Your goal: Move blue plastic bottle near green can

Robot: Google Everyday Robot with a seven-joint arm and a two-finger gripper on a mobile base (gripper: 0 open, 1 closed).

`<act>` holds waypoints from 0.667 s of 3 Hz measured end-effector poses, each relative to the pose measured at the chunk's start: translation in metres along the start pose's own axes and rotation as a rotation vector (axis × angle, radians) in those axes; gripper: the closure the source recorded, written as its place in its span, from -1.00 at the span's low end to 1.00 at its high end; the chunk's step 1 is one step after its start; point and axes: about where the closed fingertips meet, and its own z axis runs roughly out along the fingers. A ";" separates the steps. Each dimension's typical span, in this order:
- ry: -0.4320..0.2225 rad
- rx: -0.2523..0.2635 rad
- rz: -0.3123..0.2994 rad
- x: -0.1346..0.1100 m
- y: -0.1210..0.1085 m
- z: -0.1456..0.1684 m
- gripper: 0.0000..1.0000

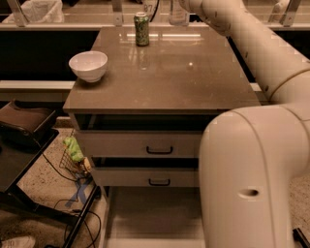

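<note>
Tool [190, 3] prob. cropped at top, by clear plastic bottle [178, 15].

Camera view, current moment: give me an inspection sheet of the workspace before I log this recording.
surface: brown tabletop, glossy, above two drawers that are pulled slightly out.
job's things: green can upright at the far edge; blue plastic bottle to its right, apart from it, its top cut off by the frame.
clutter: white bowl upright by the left edge.
gripper: not in view; the arm runs to the top edge beside the bottle.
cables: dark cables on the floor, lower left.
surroundings: wire basket holding something green, left of the drawers.
</note>
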 end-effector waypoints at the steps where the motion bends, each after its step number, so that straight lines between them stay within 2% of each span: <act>1: 0.004 0.104 0.010 0.028 -0.040 0.021 1.00; 2: 0.002 0.135 0.043 0.049 -0.051 0.035 1.00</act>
